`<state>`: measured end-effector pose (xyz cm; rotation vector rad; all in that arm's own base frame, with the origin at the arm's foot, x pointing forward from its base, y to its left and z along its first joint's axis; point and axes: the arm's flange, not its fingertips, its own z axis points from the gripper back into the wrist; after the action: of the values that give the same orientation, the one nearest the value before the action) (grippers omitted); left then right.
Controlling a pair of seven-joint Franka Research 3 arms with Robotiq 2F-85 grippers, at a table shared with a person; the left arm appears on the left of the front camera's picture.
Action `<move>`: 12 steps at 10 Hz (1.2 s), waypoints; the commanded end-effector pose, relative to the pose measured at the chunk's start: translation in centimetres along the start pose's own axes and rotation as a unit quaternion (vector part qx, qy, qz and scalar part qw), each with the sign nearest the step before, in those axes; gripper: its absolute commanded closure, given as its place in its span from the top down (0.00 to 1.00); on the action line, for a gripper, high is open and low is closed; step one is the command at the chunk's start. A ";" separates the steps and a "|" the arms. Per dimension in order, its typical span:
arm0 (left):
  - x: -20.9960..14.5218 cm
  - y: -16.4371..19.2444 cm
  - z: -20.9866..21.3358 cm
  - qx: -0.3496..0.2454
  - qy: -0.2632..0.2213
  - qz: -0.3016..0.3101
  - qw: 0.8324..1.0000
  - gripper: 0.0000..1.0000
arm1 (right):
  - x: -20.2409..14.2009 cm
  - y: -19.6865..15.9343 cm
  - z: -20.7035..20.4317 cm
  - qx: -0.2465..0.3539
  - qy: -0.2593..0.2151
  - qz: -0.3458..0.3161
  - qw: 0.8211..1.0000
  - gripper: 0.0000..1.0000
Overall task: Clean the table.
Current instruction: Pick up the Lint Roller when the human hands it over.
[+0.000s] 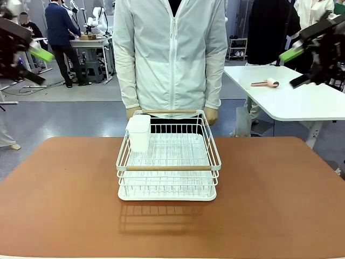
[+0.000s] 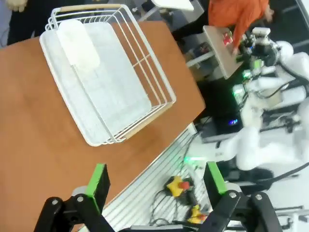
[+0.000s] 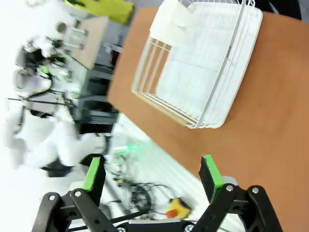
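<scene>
While the table (image 1: 64,205) fills the near half of the front view, its reddish-brown top lies bare on the left, the right and the robot's side, and both far rounded corners are clear to see. A white wire rack (image 1: 168,168) stands on its middle, nearer the far edge than the near one, casting a shadow toward the robot. A white cup (image 1: 139,132) hangs inside the rack's far left corner. At the far edge a person stands with one hand (image 1: 132,112) and the other hand (image 1: 211,115) just behind the rack's far rail.

High above the table's left side, the left gripper (image 1: 36,66) has its fingers spread wide with nothing between them. The right gripper (image 1: 297,67) hangs the same way above the right side, fingers apart and empty.

Beyond the right corner stands a white table (image 1: 302,102) with a pink-handled roller (image 1: 266,83) on it. Off the table, a red label (image 2: 227,38) in the left wrist view is too blurred to read.
</scene>
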<state>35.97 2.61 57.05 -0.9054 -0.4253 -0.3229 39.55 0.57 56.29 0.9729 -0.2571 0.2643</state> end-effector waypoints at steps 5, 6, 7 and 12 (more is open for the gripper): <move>-4.6 9.2 14.1 -0.049 -0.083 0.095 0.991 1.00 | -2.6 -11.2 15.1 0.003 -0.050 -0.139 0.989 1.00; -5.2 10.9 15.2 -0.061 -0.104 0.124 0.985 1.00 | -3.4 -12.8 16.6 0.015 -0.059 -0.149 0.987 1.00; -5.8 12.4 16.2 -0.069 -0.112 0.157 0.979 1.00 | -4.2 -14.0 17.4 0.028 -0.070 -0.156 0.985 1.00; -7.6 15.6 17.8 -0.078 -0.142 0.205 0.965 1.00 | -5.3 -16.3 18.4 0.036 -0.089 -0.182 0.979 1.00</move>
<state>32.27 26.98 51.19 -1.1711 -0.4614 0.1857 38.16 -24.27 51.58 1.0819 -0.2168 -0.1624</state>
